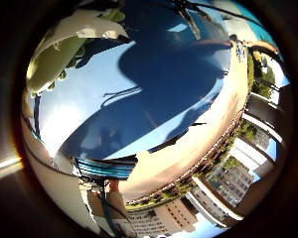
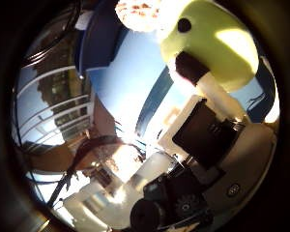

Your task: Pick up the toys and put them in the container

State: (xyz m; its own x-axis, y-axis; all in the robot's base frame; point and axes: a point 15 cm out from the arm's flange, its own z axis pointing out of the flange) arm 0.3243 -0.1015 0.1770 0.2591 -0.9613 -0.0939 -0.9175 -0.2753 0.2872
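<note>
A yellow-green soft toy (image 2: 217,43) with a black eye fills a corner of the right thumb side palm view, close to the palm. My right hand (image 2: 208,130) has a white and black finger curled up to it, and the dark fingertip (image 2: 188,66) presses on the toy. An orange toy (image 2: 140,8) shows just beyond it at the picture's edge. A dark blue container wall (image 2: 101,39) stands beside them. In the right little finger side palm view a pale yellow-green shape (image 1: 70,45) sits at the rim, over the blue tabletop (image 1: 159,69), where the hand casts a broad shadow.
The table has a blue-white edge (image 1: 204,129). Beyond it stand buildings (image 1: 228,178). A metal railing (image 2: 48,106) runs along the side in the thumb side view. A teal strip (image 1: 104,167) lies by the table's edge.
</note>
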